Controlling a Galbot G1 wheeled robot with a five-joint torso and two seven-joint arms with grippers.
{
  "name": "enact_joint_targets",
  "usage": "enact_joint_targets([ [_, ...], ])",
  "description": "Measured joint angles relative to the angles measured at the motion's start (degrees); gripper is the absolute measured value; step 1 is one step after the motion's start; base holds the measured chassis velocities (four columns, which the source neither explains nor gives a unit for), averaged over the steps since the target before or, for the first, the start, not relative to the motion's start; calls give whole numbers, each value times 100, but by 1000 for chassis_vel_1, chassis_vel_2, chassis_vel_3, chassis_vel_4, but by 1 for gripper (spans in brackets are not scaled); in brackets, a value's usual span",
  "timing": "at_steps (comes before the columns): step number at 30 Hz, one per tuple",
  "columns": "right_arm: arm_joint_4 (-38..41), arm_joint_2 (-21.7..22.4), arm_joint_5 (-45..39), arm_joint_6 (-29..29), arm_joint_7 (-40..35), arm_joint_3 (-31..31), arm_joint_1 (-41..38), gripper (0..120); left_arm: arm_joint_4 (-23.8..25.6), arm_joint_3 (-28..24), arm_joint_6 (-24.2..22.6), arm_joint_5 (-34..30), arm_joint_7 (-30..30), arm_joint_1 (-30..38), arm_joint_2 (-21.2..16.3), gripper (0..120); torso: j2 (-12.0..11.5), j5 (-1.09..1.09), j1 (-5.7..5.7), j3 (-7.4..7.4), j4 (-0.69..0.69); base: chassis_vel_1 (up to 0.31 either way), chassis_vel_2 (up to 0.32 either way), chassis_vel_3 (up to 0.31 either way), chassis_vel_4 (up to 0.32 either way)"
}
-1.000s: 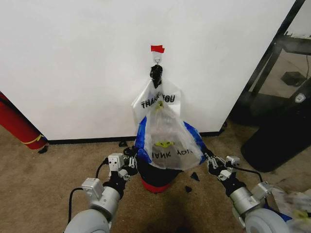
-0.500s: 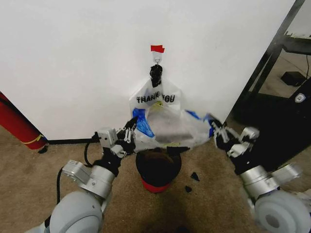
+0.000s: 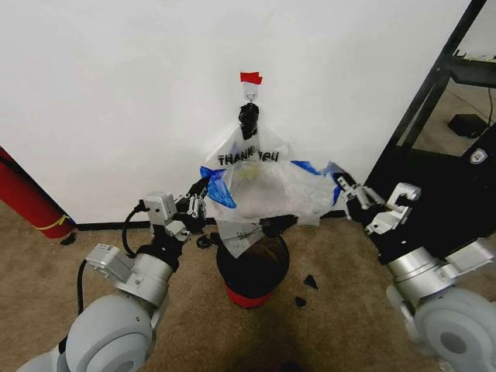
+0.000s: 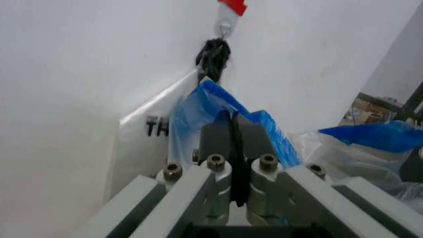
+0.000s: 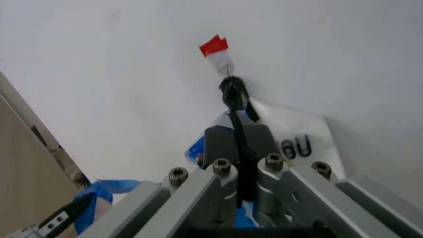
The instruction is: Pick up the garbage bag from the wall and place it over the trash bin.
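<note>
Step in hand: our left gripper (image 3: 200, 203) and right gripper (image 3: 345, 194) pinch the garbage bag (image 3: 267, 190) spread above the trash bin (image 3: 252, 271). Next, we judge: lower its mouth over the rim.

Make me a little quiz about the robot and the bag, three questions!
1. True or false: the garbage bag is stretched between the left gripper and the right gripper.
2. What colour is the tape above the hook? A red, B green, C yellow.
3. Fill in: directly below the bag stands the black ___.

Key: 1 true. 2 A. 3 trash bin.
</note>
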State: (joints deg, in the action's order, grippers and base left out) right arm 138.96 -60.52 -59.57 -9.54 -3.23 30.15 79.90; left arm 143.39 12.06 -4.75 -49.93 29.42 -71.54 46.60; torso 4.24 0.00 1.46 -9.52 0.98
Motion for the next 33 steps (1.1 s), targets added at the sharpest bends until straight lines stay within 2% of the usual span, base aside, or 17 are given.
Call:
enact_joint_targets([
  [5, -339, -283, 329, 37, 9, -556, -99, 0, -148, -87, 45, 62, 8, -39, 114, 0, 0, -1, 0, 0, 1, 0, 0, 0, 0],
  [9, -984, -615, 665, 77, -84, -1158, -305, 0, -480, -219, 23, -4, 80, -6, 311, 0, 0, 0, 0, 0, 0, 0, 0, 0, 0],
  [12, -1335, -732, 836, 126, -117, -1340, -411, 0, -701, -292, 7, -81, 131, -65, 465, 0, 0, 0, 0, 0, 0, 0, 0, 0, 0],
  [14, -1396, -740, 855, 142, -119, -1357, -426, 0, -761, -311, 10, -86, 132, -85, 505, 0, 0, 0, 0, 0, -1, 0, 0, 0, 0],
  [20, -1567, -683, 1075, 268, -78, -1164, -265, 0, -1103, -517, 59, 38, 172, -290, 998, 0, 0, 0, 0, 0, 1, 0, 0, 0, 0],
  [29, -1295, -589, 1030, 306, -12, -760, -62, 0, -1065, -620, 156, 154, 103, -265, 1022, 0, 0, 1, 0, 1, 1, 0, 0, 0, 0],
  [33, -1693, -859, 1542, 568, 155, -1004, 121, 0, -1479, -663, 398, 316, 15, -392, 1187, 0, 0, 1, 0, 1, 0, 0, 0, 0, 0],
])
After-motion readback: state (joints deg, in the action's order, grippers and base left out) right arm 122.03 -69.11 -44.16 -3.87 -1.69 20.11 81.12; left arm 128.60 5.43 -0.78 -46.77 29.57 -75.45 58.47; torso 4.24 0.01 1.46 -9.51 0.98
